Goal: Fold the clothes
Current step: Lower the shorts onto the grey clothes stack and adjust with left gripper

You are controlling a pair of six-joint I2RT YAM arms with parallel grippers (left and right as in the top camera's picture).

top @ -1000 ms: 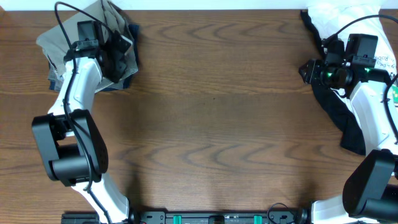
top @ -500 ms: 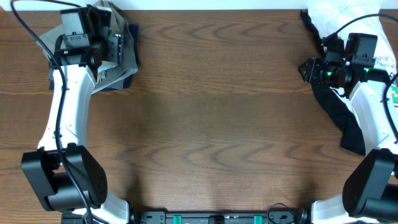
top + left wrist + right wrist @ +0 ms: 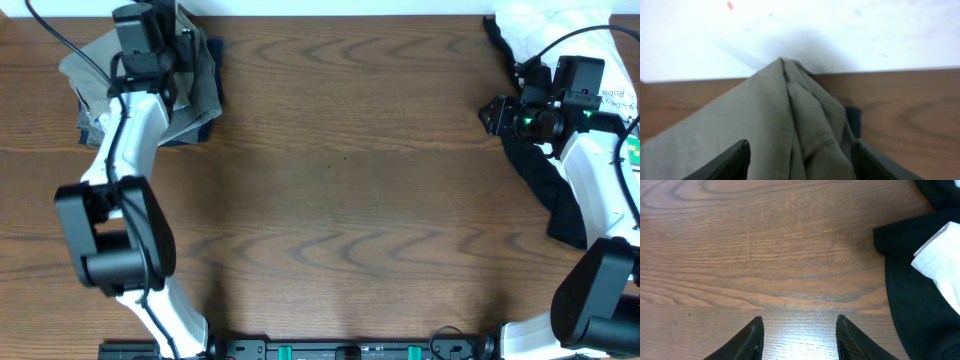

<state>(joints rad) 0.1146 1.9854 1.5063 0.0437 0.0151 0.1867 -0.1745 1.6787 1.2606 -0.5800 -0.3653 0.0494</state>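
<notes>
Looking at the far left corner of the table [image 3: 340, 200], the left gripper [image 3: 801, 145] hangs right over the khaki shorts [image 3: 765, 110], which sit in a rumpled heap on top of a navy piece [image 3: 854, 120]. Its fingers stand wide apart with a raised crease of the khaki running between them, pointing away toward the table's back edge. Nothing looks pinched, so that hand reads as let go, not gripping.

Over on the other side, the right gripper [image 3: 799, 322] is parted too, with only bare wood between the fingers. It's holding nothing. The black garment [image 3: 920, 280] lies just off to the side of it, close but not touching, and in the overhead it stretches as a long strip along the table's right edge, running front to back. A white piece [image 3: 525, 22] is bunched at the back right corner, just past the black one.

So the bit that matters: the black and white stuff is all on the right, and the right arm is the one next to it, with the left arm well apart across the whole table. Best guess is the khaki heap isn't done yet and the black strip is up after it. The right hand would need to swing sideways and catch it near one end, since grabbing mid-strip would probably just bunch it.
</notes>
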